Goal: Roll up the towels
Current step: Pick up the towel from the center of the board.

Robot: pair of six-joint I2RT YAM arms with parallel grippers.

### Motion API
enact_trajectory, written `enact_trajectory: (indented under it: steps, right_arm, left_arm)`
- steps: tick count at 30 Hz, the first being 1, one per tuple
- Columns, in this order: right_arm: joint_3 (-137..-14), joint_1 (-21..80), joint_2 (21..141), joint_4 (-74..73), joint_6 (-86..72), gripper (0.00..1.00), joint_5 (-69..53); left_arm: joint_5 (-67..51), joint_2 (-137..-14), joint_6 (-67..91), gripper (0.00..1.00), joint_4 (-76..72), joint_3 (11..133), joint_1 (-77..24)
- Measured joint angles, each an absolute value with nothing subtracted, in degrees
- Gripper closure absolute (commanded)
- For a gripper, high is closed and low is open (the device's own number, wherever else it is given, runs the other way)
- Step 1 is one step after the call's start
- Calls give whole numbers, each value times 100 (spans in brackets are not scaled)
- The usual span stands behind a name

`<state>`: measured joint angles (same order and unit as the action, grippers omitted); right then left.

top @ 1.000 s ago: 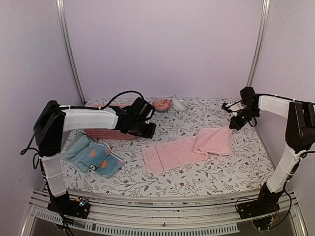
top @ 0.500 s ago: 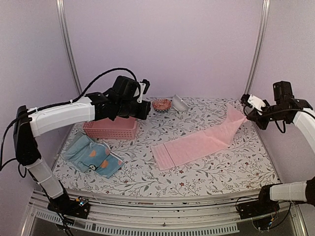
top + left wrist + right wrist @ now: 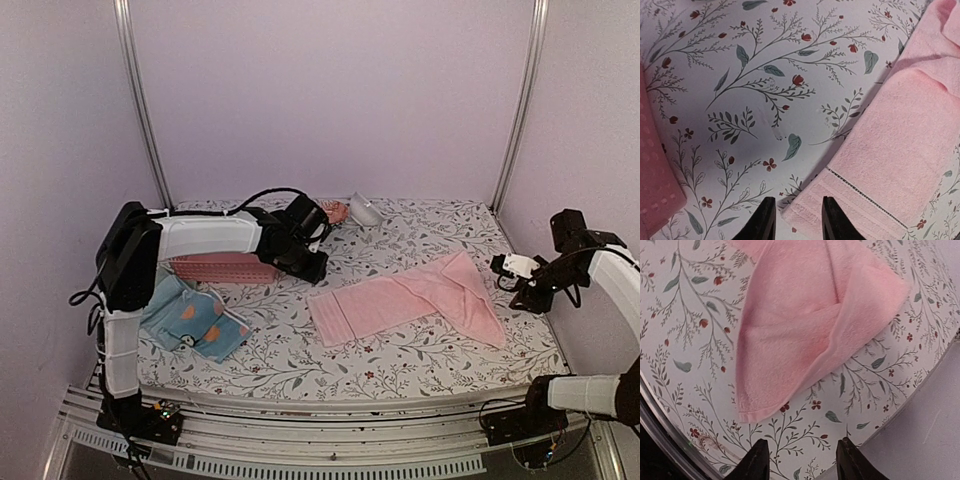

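A pink towel lies spread from mid-table toward the right edge, its right end folded over. The left tool hovers at its left end, narrowly parted and empty. The right tool, wider and empty, hangs over the folded corner. A patterned blue towel lies near the front left corner.

Bare worktop lies open along the front and back right. The basket and left arm block the left. A dish and cup crowd the back edge.
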<state>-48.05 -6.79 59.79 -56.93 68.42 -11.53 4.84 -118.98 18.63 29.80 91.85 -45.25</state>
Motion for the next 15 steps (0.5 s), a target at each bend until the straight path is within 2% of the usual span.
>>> enact_trajectory:
  steps: [3, 8, 15]
  right_arm:
    - [-5476, -709, 6565, -5391, 6451, 50, -1525]
    - [-6233, -701, 8068, -4628, 5264, 60, -1914]
    - [-6635, -30, 9402, -3900, 4235, 64, -1645]
  left_arm:
    - [447, -12068, 2023, 59, 3114, 9242, -4460]
    - [327, -12123, 2110, 61, 3181, 9240, -4318]
    - [38, -12123, 2073, 61, 3094, 9078, -4285]
